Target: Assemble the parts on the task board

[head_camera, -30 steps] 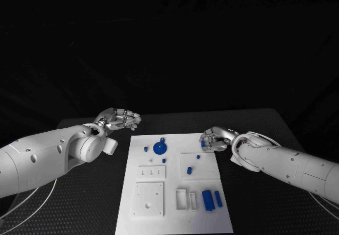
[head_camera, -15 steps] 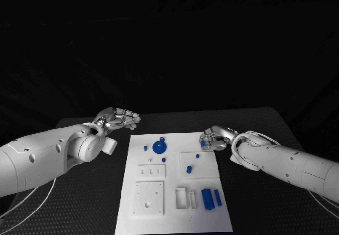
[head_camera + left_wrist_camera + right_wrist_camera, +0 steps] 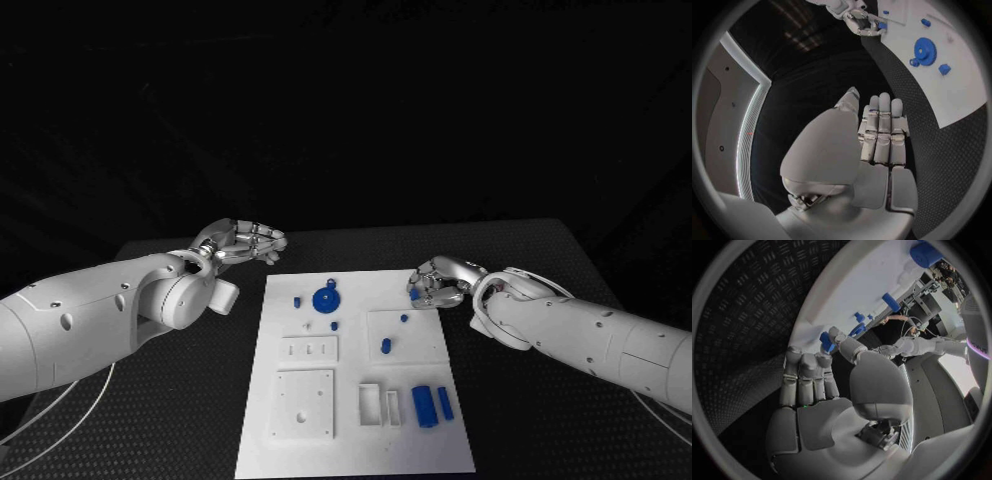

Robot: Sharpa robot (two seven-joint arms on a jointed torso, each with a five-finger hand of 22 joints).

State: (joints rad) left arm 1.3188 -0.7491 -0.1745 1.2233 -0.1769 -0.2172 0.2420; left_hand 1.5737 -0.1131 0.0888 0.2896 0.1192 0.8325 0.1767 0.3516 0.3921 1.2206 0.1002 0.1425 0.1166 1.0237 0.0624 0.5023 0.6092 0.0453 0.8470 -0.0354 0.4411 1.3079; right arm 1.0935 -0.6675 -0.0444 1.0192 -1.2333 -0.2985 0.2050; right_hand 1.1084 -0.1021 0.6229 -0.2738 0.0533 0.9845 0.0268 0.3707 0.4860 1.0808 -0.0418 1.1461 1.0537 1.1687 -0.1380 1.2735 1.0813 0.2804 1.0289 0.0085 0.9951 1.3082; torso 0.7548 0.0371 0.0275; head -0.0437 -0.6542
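Note:
The white task board (image 3: 361, 440) lies in the middle of the black table. On it are a blue gear (image 3: 327, 298), several small blue pegs such as one (image 3: 387, 347) near the middle, and two blue blocks (image 3: 424, 407) near the front. My right hand (image 3: 438, 283) hovers at the board's far right edge and pinches a small blue part (image 3: 826, 341) between thumb and fingers; the same part (image 3: 881, 25) shows in the left wrist view. My left hand (image 3: 241, 243) hangs above the table beyond the board's far left corner, fingers curled in and holding nothing.
White blocks with holes (image 3: 304, 404) and slotted white holders (image 3: 381, 406) stand on the near half of the board. Black ribbed table surface (image 3: 188, 400) runs along both sides of the board. White cables (image 3: 58, 420) hang under my left arm.

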